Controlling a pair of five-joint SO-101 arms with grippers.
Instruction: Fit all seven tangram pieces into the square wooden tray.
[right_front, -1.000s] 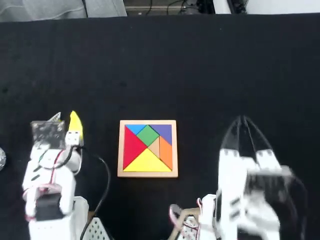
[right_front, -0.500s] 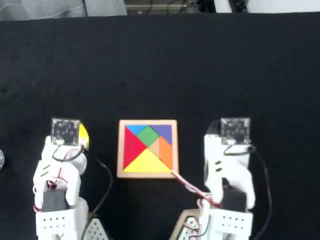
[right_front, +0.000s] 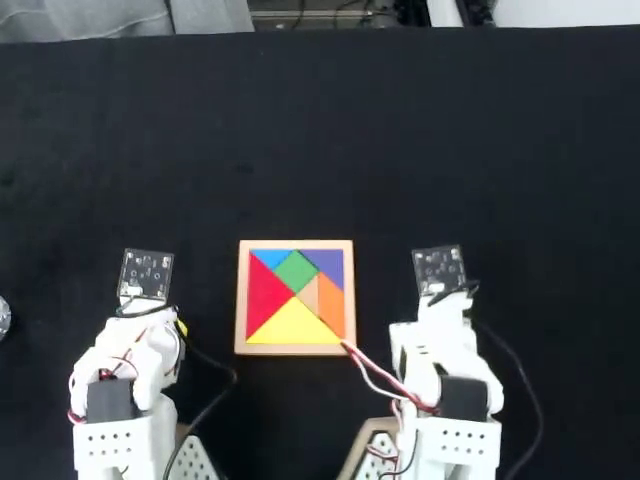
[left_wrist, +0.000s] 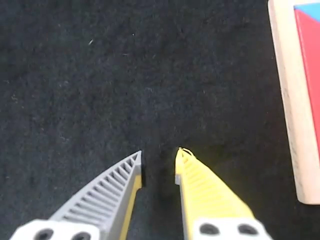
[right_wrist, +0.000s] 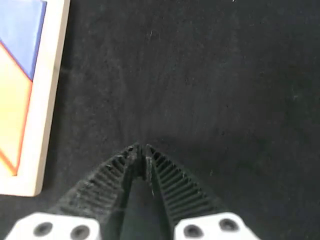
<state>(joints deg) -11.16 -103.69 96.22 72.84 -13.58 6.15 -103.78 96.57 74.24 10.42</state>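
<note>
Left claw (left_wrist: 159, 160): tips slightly apart, empty, near tray (left_wrist: 285, 100) rim.
Right claw (right_wrist: 141, 149): tips together, empty.
Pieces (right_front: 296, 320): seven fill tray, high view.
Surface (right_front: 320, 130): wide black cloth beyond.

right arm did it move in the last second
Yes. The right arm has swung in closer to the wooden tray and folded back toward its base.

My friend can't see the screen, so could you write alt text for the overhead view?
A square wooden tray, filled with seven coloured pieces, lies on a black table. The white left arm and right arm sit folded on either side of it.
</note>
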